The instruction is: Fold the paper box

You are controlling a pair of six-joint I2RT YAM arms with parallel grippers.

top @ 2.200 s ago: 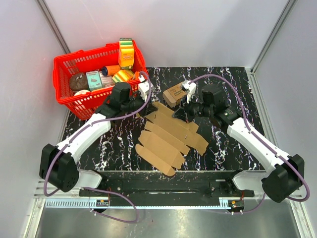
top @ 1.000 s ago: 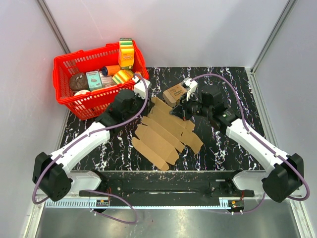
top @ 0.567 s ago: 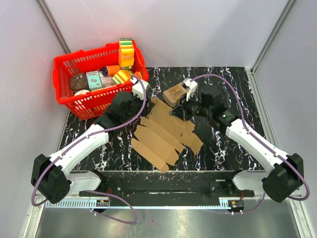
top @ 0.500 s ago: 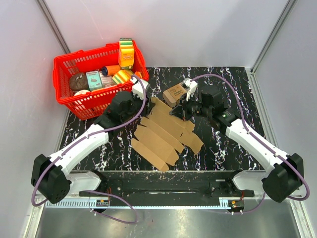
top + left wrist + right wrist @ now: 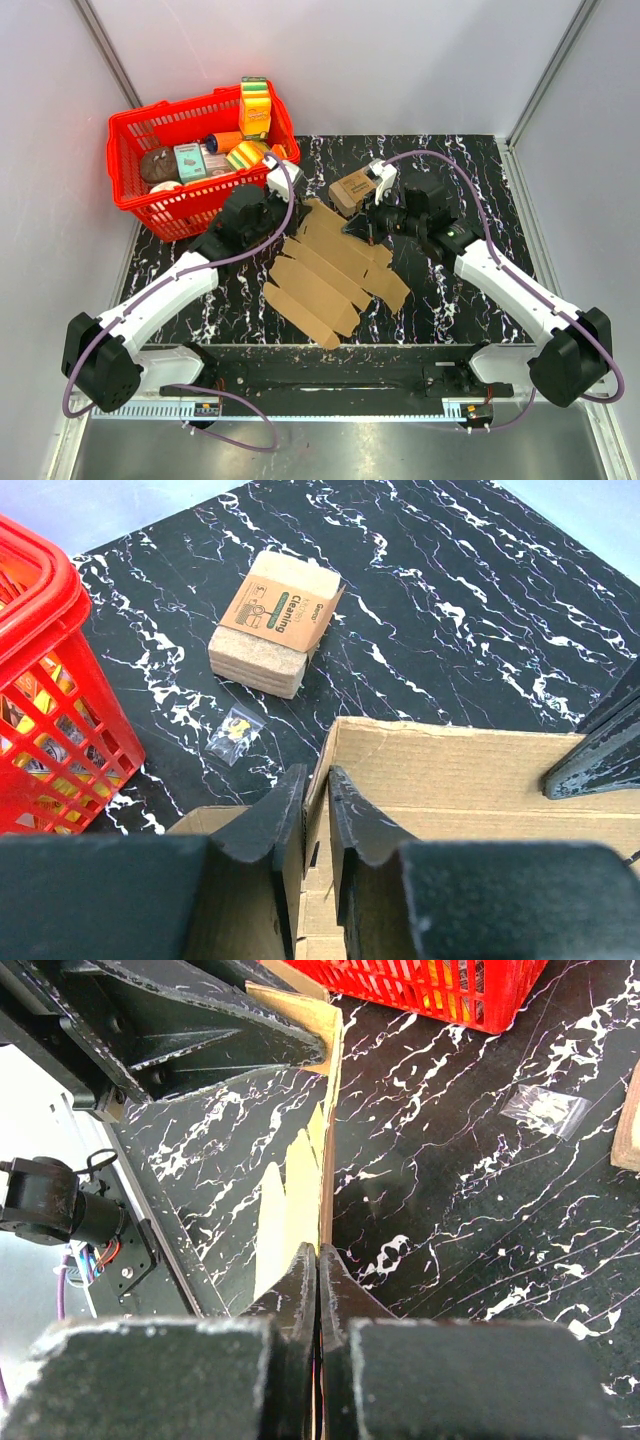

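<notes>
The paper box (image 5: 330, 272) lay mid-table (image 5: 470, 180), the basket (image 5: 160, 212) behind it to the left, the small printed box (image 5: 350, 190) just behind it, a tiny bag (image 5: 235, 730) between those two.

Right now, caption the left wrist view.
Left gripper pinching the paper box edge, sponge pack and red basket beyond.

Left claw (image 5: 316, 776) around paper box (image 5: 450, 770) edge

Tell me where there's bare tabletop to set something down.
Free: the far right corner, between the right arm and the wall; the near right strip, between the paper box and that arm. Crowded: around the red basket, sponge pack, left gripper and right gripper.
</notes>
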